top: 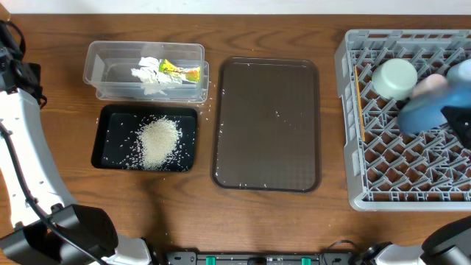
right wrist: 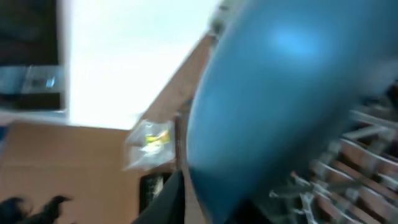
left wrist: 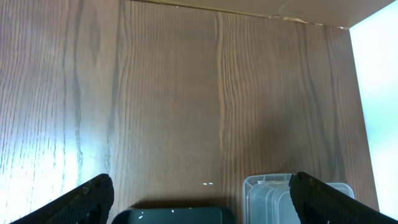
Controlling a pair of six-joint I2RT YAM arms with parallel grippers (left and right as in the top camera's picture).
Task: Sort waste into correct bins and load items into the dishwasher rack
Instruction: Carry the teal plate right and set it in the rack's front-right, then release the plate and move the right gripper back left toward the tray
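Note:
The grey dishwasher rack (top: 353, 147) stands at the right. In it are an upturned mint-green bowl (top: 395, 79), a light-blue bowl (top: 462, 73), a bit of the pink cup (top: 436, 81) and chopsticks (top: 359, 103) along its left wall. A darker blue dish (top: 427, 110), motion-blurred, is over the rack beside my right gripper (top: 460, 124). In the right wrist view the dish (right wrist: 280, 93) fills much of the frame. Both dark fingertips show at the bottom, on either side of its edge. My left gripper (left wrist: 202, 196) hangs open over bare wood, holding nothing.
A clear tub (top: 103, 70) holds tissue (top: 147, 73) and a yellow wrapper (top: 180, 71). A black tray (top: 107, 125) in front of it holds rice (top: 158, 141). A brown serving tray (top: 265, 125) lies mid-table. A few rice grains lie between the tub and the brown tray.

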